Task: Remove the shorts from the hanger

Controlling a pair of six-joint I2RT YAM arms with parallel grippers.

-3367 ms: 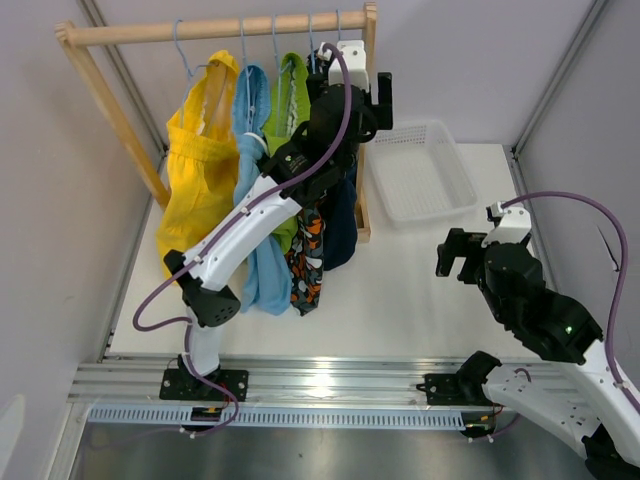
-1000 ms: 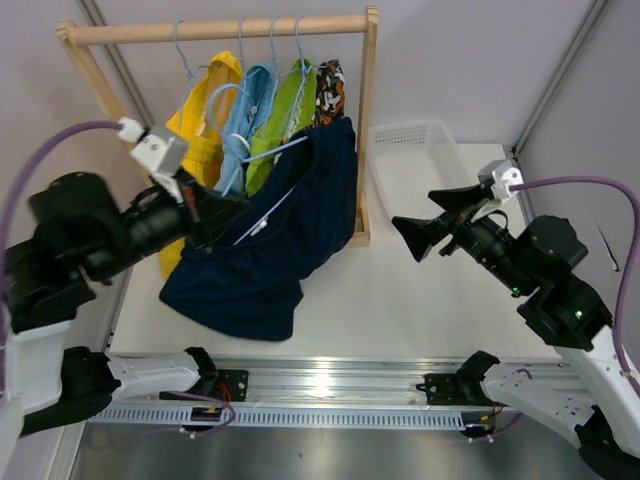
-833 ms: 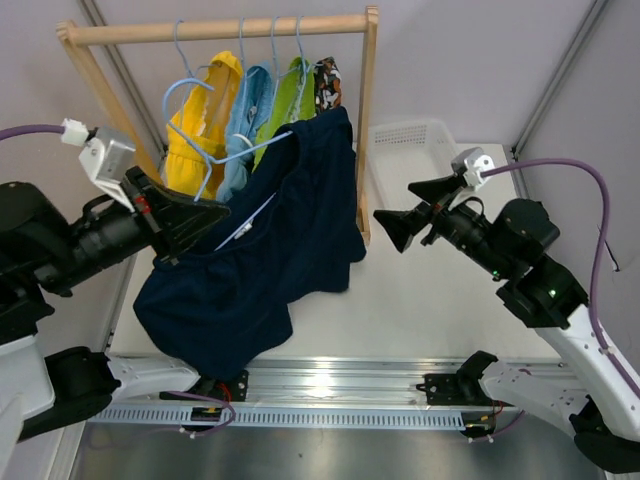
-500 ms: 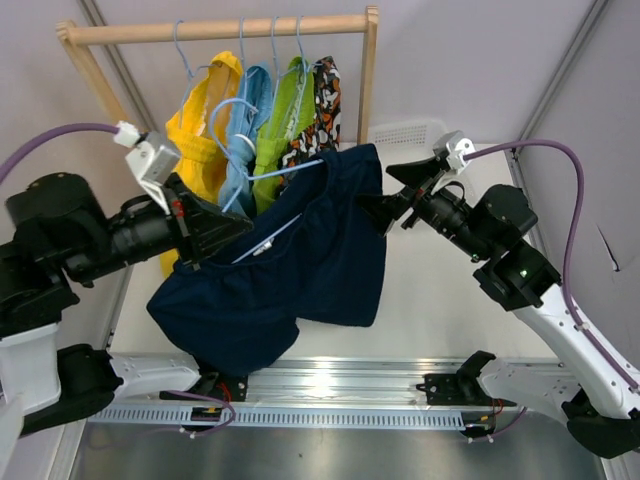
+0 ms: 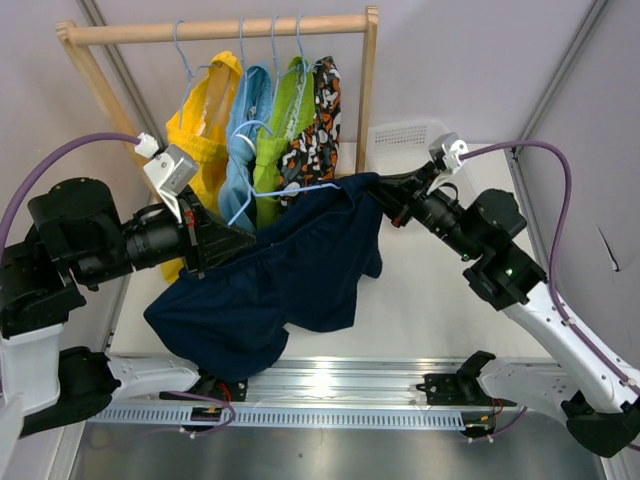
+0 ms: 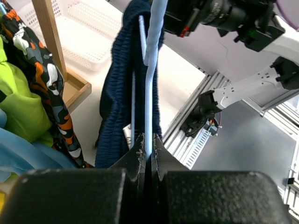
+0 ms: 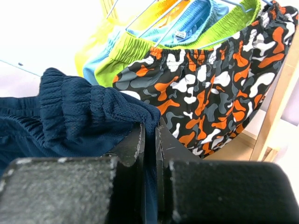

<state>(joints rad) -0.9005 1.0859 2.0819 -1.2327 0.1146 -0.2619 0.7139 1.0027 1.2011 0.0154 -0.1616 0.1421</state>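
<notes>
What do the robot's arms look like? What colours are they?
The left arm and right arm are chunky black tubes and joints, with white shells nearer their bases. A purple cable loops along each one, and a small white box sits by each wrist. The left tool and right tool each have two flat black fingers.
</notes>
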